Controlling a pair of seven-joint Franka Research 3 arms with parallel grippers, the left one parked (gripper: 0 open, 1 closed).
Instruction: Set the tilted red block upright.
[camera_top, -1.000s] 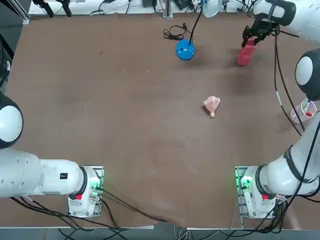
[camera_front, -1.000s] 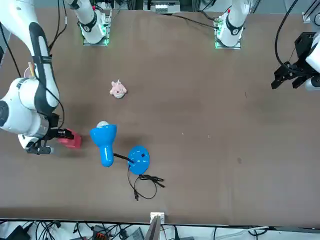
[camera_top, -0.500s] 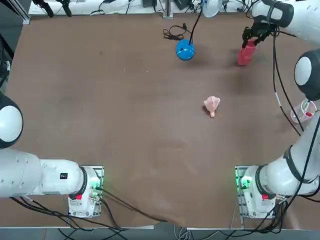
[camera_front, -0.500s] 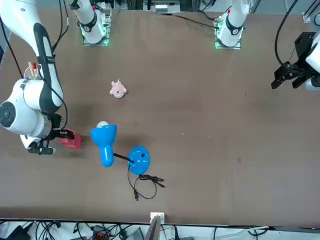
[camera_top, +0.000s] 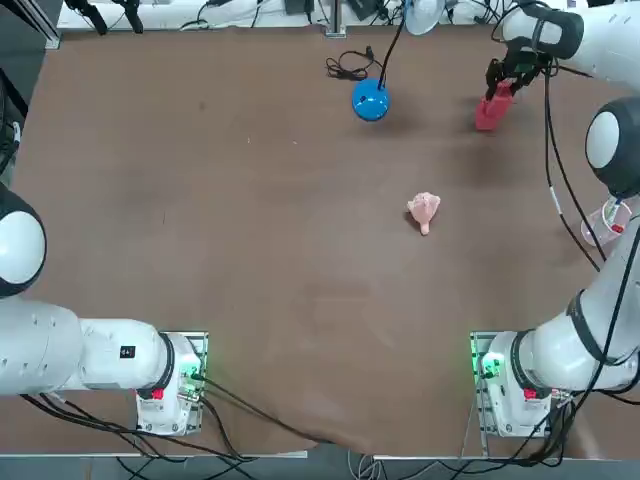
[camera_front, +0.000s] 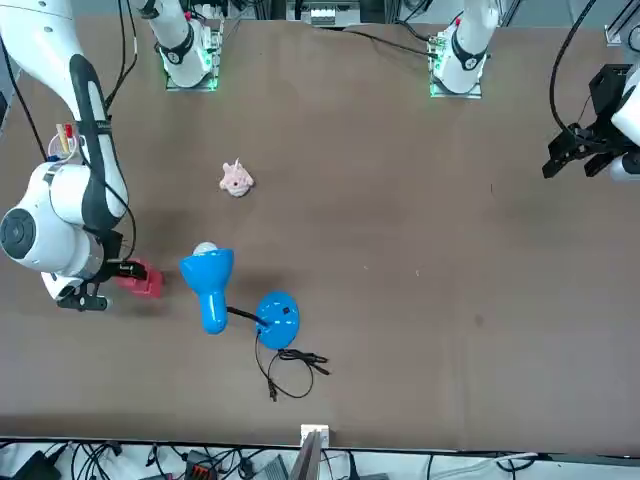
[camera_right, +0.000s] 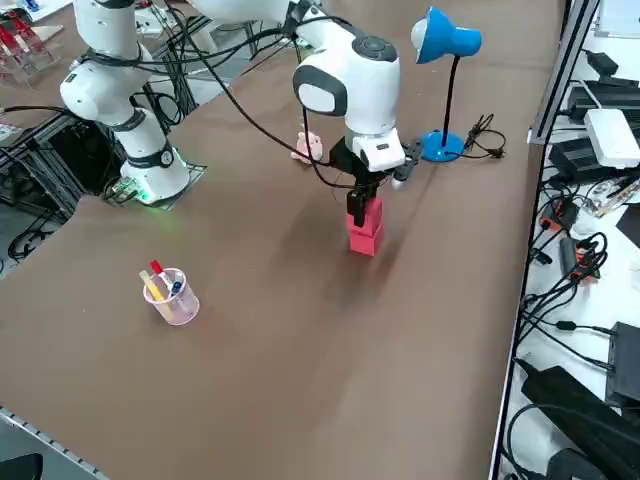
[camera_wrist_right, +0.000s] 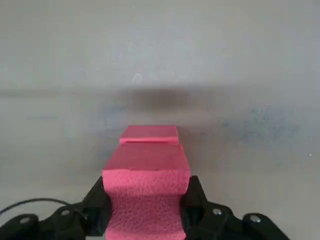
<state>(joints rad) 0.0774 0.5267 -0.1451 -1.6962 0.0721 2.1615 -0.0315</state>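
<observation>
The red block (camera_top: 489, 112) (camera_front: 141, 280) (camera_right: 364, 228) (camera_wrist_right: 147, 185) stands near the table's far right corner, its lower end on the brown table (camera_top: 250, 250). My right gripper (camera_top: 503, 78) (camera_front: 108, 272) (camera_right: 357, 196) (camera_wrist_right: 146, 212) is shut on the block's upper end, a black finger (camera_wrist_right: 97, 202) pressed on each side. In the right side view the block stands close to upright beneath the gripper.
A blue desk lamp (camera_top: 370, 100) (camera_front: 212, 283) (camera_right: 441, 60) with its cord stands left of the block. A pink lumpy toy (camera_top: 424, 211) (camera_front: 236, 178) lies mid-table. A clear cup of pens (camera_top: 606, 222) (camera_right: 172, 294) sits at the right edge.
The gripper and the block's held top have shifted slightly down, so the block leans less than before. The grip stayed shut.
</observation>
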